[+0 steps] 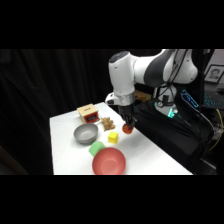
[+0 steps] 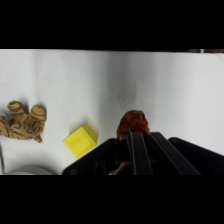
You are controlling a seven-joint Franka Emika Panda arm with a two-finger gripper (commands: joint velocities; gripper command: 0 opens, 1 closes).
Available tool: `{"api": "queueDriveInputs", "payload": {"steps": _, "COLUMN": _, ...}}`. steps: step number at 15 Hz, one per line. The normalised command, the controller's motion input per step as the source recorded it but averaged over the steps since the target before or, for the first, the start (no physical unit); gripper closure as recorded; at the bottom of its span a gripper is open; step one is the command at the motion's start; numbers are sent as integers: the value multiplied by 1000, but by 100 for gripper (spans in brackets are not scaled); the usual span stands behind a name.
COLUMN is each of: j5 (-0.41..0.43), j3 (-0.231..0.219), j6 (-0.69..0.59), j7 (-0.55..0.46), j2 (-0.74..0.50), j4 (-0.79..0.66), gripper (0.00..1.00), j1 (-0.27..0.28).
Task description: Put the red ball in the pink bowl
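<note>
Side view, near to far: wide salmon-pink round bowl [image 1: 109, 161] at the white surface's [image 1: 65, 150] front edge; green block [image 1: 96, 148] touching it at 10 o'clock; yellow cube [image 1: 113, 138] beyond; hand [image 1: 128, 127] clamped on the small red-orange ball [image 1: 128, 129], at the bowl's 1 o'clock.

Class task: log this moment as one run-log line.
stage: carrying | pincer: at red ball | pink bowl: empty | yellow cube: beside ball
</note>
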Motion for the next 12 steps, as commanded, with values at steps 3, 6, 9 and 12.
{"api": "queueDriveInputs", "payload": {"steps": 3, "j5": -87, "j3": 9, "j6": -177, "j7": 132, "j2": 259, "j4": 430, "gripper": 98, "j1": 54}}
{"api": "queueDriveInputs", "payload": {"steps": 6, "j5": -34, "j3": 7, "j6": -91, "j7": 89, "j2": 294, "j4": 424, "gripper": 98, "j1": 46}}
{"api": "queueDriveInputs", "payload": {"steps": 9, "j5": -2, "j3": 6, "j6": -67, "j7": 86, "j2": 284, "j4": 446, "gripper": 98, "j1": 45}}
{"api": "queueDriveInputs", "payload": {"steps": 12, "j5": -26, "j3": 2, "j6": -43, "j7": 92, "j2": 276, "j4": 432, "gripper": 98, "j1": 54}}
